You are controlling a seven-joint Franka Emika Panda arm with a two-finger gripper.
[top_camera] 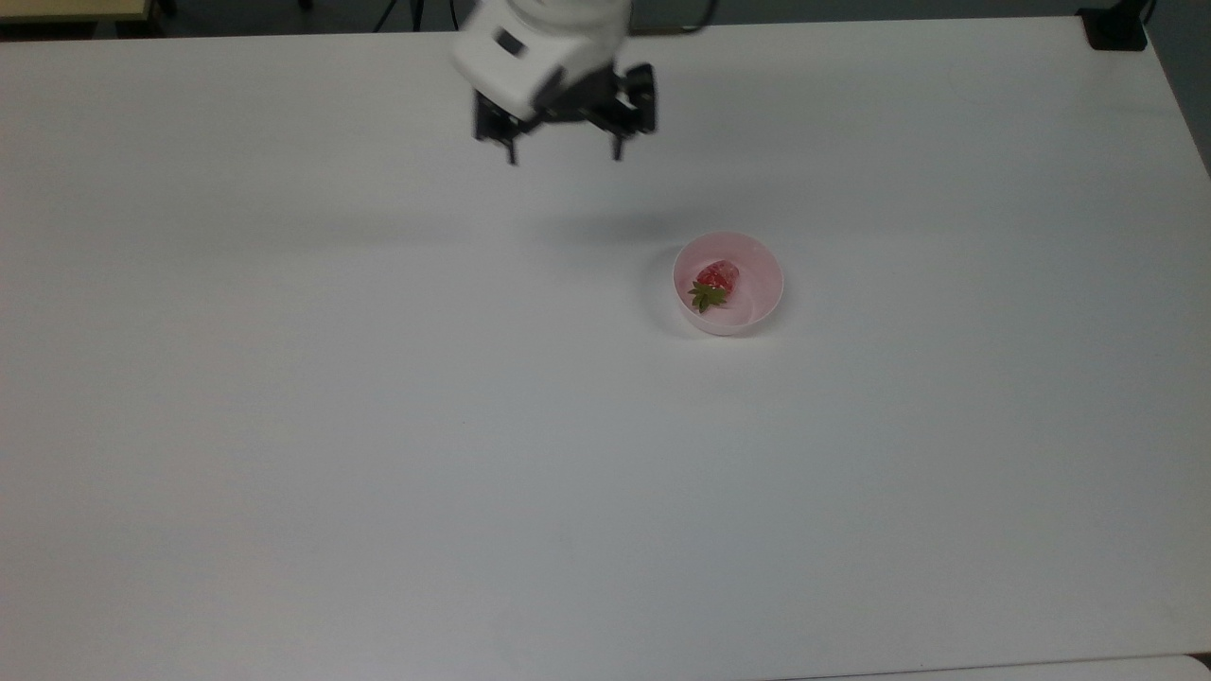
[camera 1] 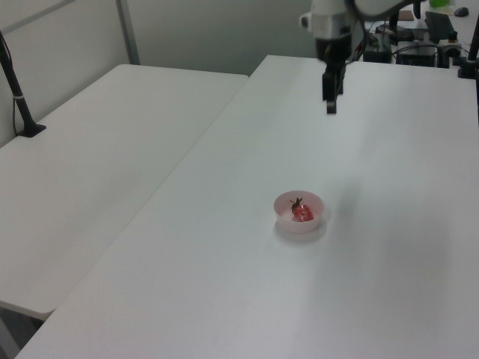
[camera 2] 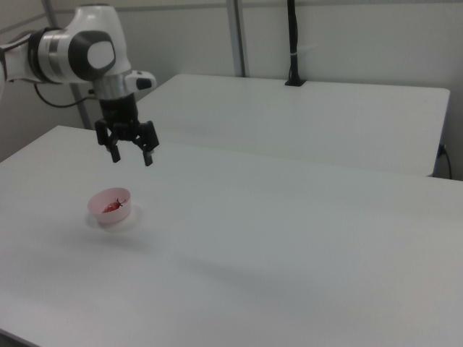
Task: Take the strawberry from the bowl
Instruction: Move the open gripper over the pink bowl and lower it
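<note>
Pale pink plastic, round and smooth-walled, the small bowl [top_camera: 728, 283] sits on the broad white worktop [top_camera: 378, 426] with the small glossy red strawberry [top_camera: 712, 282] lying inside it, its green leafy cap toward the top view's lower left. In the left view the bowl [camera 1: 299, 212] stands near the middle of the worktop and the strawberry [camera 1: 301, 212] shows its dark cap at the far side; in the right view the bowl [camera 2: 110, 207] appears at the right view's left, the strawberry [camera 2: 112, 207] only a red patch behind the near rim. The right view also shows the white, rounded arm [camera 2: 79, 50] reaching in from the right view's left, and a second white table [camera 2: 304, 116] beyond; the left view shows that second table [camera 1: 97, 164] at the left view's left, with a black post [camera 1: 16, 93] on it. The black two-finger gripper [top_camera: 565, 151] hangs in the air, well apart from the bowl, toward the top view's upper left of it. Its jaws stand wide apart, pointing down, holding and touching nothing; in the right view the gripper [camera 2: 130, 157] hangs above the bowl's far side, and in the left view the gripper [camera 1: 330, 101] looks like a single dark bar.
</note>
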